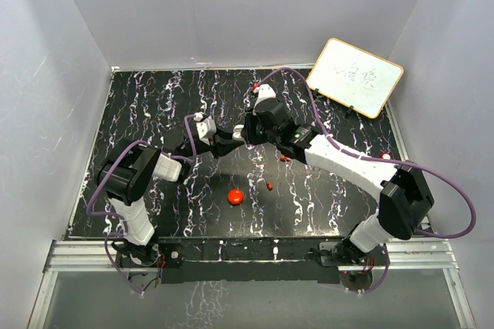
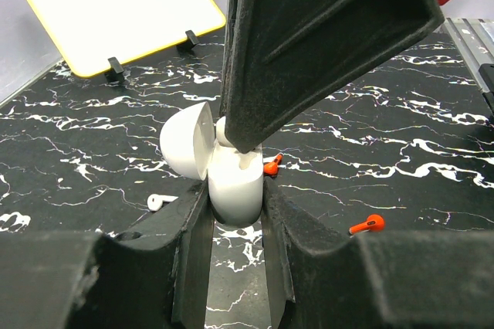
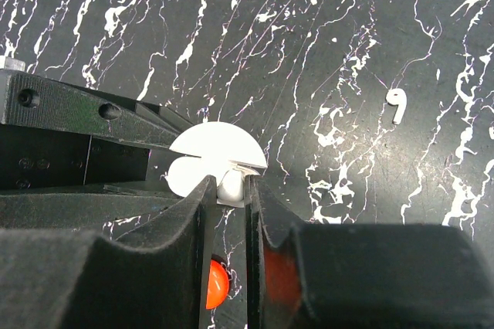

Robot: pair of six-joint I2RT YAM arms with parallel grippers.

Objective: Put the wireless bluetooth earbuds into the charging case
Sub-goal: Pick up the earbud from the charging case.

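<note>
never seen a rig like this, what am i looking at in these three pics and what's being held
These are two robot arms bolted at a table's near edge, each ending in a two-finger gripper. One picture looks down from above; the other two come from cameras on the wrists. The left gripper is shut on the white charging case, its lid open. The right gripper reaches over it and seems to pinch a white earbud. On the marbled table lie a red earbud, a second red one, a loose white earbud and a red puck; a whiteboard stands at the back.
</note>
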